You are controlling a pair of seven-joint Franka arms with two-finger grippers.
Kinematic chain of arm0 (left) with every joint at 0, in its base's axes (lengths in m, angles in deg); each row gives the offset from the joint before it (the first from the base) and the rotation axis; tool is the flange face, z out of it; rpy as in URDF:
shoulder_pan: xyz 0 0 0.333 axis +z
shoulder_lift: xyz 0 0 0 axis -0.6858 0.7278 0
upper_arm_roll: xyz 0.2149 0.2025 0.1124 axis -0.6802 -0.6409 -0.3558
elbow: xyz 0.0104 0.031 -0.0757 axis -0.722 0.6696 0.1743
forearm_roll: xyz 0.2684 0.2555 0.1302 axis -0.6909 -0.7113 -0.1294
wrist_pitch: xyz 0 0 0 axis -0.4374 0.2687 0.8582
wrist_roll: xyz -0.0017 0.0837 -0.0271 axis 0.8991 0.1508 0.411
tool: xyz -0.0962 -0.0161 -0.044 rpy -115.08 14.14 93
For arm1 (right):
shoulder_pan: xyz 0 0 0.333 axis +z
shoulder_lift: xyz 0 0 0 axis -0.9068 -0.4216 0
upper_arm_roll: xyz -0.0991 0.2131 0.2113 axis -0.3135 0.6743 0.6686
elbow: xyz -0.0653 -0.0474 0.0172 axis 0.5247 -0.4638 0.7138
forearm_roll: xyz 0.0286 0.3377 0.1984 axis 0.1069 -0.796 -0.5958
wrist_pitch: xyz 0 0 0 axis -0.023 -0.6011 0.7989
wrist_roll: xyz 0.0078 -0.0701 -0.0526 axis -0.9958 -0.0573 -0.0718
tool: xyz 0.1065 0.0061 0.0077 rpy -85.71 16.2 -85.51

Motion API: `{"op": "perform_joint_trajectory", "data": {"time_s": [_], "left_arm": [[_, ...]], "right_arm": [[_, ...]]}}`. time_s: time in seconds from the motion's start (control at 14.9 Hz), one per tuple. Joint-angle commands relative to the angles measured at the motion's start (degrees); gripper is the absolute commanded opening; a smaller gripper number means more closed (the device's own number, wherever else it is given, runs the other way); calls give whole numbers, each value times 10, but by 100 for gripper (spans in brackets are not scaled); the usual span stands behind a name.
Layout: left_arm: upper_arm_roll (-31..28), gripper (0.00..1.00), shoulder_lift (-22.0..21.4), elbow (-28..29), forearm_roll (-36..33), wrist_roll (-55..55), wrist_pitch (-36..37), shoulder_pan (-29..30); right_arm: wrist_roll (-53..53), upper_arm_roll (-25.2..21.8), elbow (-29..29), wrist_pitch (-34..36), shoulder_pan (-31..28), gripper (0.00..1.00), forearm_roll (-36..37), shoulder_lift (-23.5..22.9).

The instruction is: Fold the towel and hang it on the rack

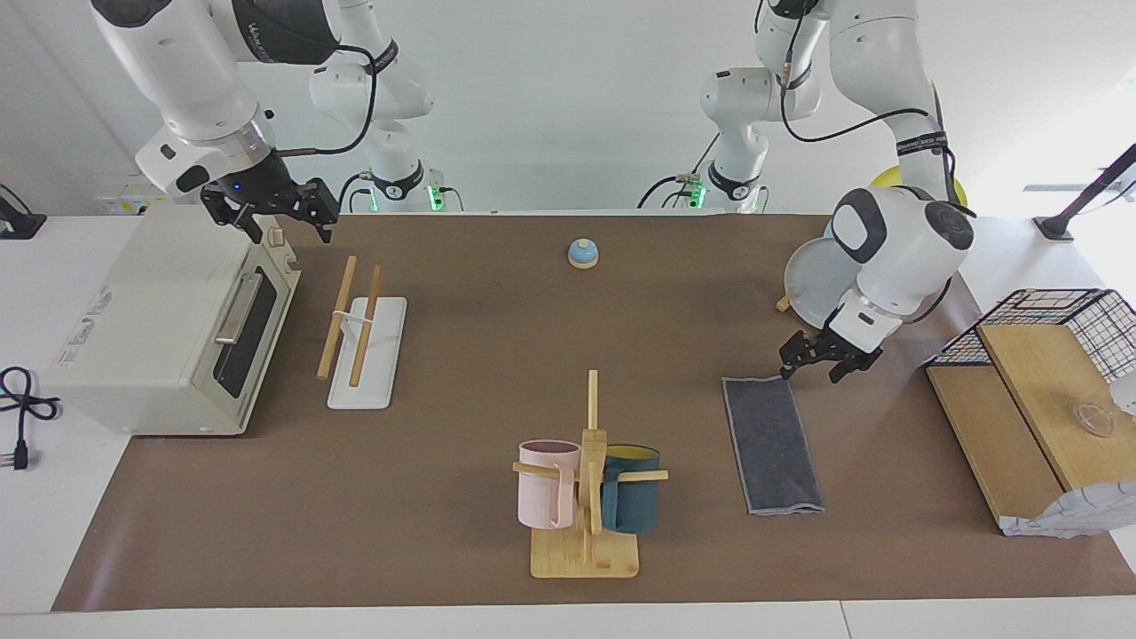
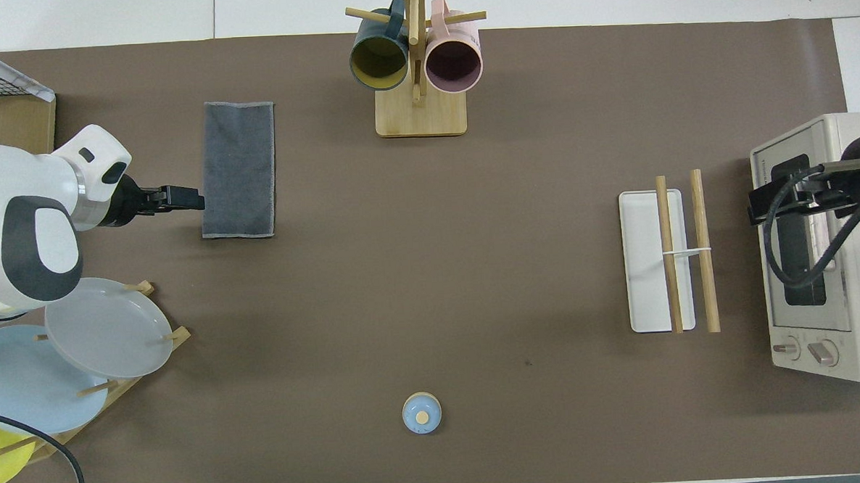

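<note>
The towel (image 1: 770,444) (image 2: 239,168) lies flat on the brown mat, folded into a narrow strip with its dark grey face up. My left gripper (image 1: 810,373) (image 2: 185,200) hovers low beside the towel's corner nearest the robots, toward the left arm's end of the table. It is open and holds nothing. The rack (image 1: 336,317) (image 2: 703,251), two light-wood rods over a white base, stands bare near the toaster oven. My right gripper (image 1: 288,232) waits open above the oven's top edge.
A bamboo mug tree (image 1: 588,479) (image 2: 416,60) with a pink and a teal mug stands beside the towel. A toaster oven (image 1: 151,328) (image 2: 822,253), a blue bell (image 1: 583,253) (image 2: 422,413), a plate stand (image 2: 107,335) and a wire basket (image 1: 1065,311) ring the mat.
</note>
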Motion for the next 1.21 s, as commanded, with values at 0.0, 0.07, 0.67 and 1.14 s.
{"op": "perform_joint_trajectory", "data": {"time_s": [0.0, 0.07, 0.67, 1.14], "left_arm": [[2, 100, 44, -28, 59, -27, -5, 5], [3, 100, 59, -35, 71, -28, -13, 4], [7, 97, 87, -34, 73, -29, -39, -14], [6, 90, 114, -45, 71, -34, -68, -26]], "right_arm": [[14, 3, 6, 6, -4, 100, -6, 9], [13, 3, 7, 5, -4, 100, -6, 10], [13, 3, 6, 9, -4, 100, -6, 10], [13, 3, 7, 10, -4, 100, -6, 12]]}}
